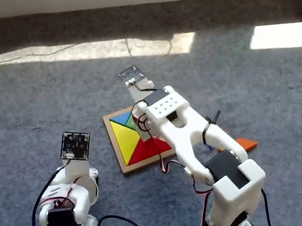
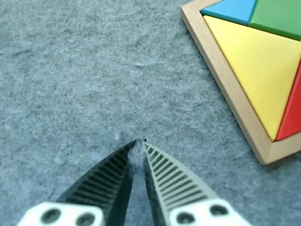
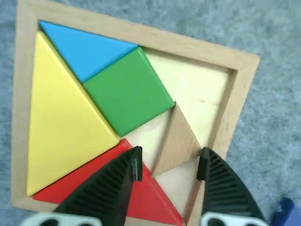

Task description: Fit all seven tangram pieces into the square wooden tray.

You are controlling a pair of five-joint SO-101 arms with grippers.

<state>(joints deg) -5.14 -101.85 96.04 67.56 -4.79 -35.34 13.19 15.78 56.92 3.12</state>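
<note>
On the left, over grey carpet (image 1: 37,106): the left claw (image 2: 139,141), pressed together to a point with nothing between the fingers, aimed down at the carpet near the tray's left rim but apart from it.

Next to the right, flat on the carpet between the two arms: the square wooden tray (image 1: 114,146), partly filled. Inside, starting from its left side:
- large yellow triangle (image 1: 127,141) along the left rim
- blue triangle (image 1: 121,119) in the far left corner
- green square (image 3: 127,89) touching both
- red triangle (image 1: 150,149) along the near rim, edge to edge with the yellow

Further right in the tray: uncovered tray floor and a plain wood-coloured triangle (image 3: 176,139), lying askew with one corner against the green square.

Over that triangle: the right claw (image 3: 169,162), about half open, one fingertip on each side of it. Cannot tell whether either fingertip touches it. Right arm stretched from the lower right across the tray's right half.

Right of the tray, loose on the carpet: a loose blue piece (image 3: 288,214) near the tray and, farthest right, an orange piece (image 1: 247,144), well apart from the tray.
</note>
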